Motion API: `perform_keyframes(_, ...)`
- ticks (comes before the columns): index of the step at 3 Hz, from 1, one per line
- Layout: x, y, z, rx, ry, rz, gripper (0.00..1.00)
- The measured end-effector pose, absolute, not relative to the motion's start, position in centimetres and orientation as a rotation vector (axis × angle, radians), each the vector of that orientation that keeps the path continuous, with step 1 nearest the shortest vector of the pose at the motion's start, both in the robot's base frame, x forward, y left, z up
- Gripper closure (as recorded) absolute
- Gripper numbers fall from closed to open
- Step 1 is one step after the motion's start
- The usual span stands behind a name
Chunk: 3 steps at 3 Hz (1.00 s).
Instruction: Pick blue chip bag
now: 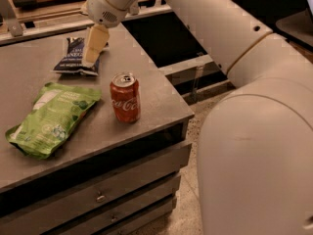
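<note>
At the far side of the table (146, 67), the blue bag (68, 58) lies flat, close to the back edge. I see the gripper (92, 57) hanging over the bag's right edge, pointing down. Whether it touches the bag, and whether it is released or clenched, I cannot tell. The can (125, 97) stands upright nearer the front, apart from the blue bag. The green bag (54, 116) lies left of the can.

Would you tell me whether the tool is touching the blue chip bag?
Cannot tell: in the camera view the tool overlaps the right edge of the blue chip bag, hiding any contact or gap.
</note>
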<state>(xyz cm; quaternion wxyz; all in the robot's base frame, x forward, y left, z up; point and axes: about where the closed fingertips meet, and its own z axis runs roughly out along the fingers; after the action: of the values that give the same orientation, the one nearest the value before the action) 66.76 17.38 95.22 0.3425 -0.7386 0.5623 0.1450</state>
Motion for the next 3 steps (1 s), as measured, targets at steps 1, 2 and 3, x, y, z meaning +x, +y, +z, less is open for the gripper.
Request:
perform_keyframes(1, 65.4, 20.4, 92.7, -1.928, 1.472, 0.426, 0.0)
perform_keyframes(2, 65.5, 21.8, 89.9, -1.897, 1.535, 0.446, 0.0)
perform_keyframes(3, 65.5, 21.8, 89.9, -1.897, 1.535, 0.446, 0.0)
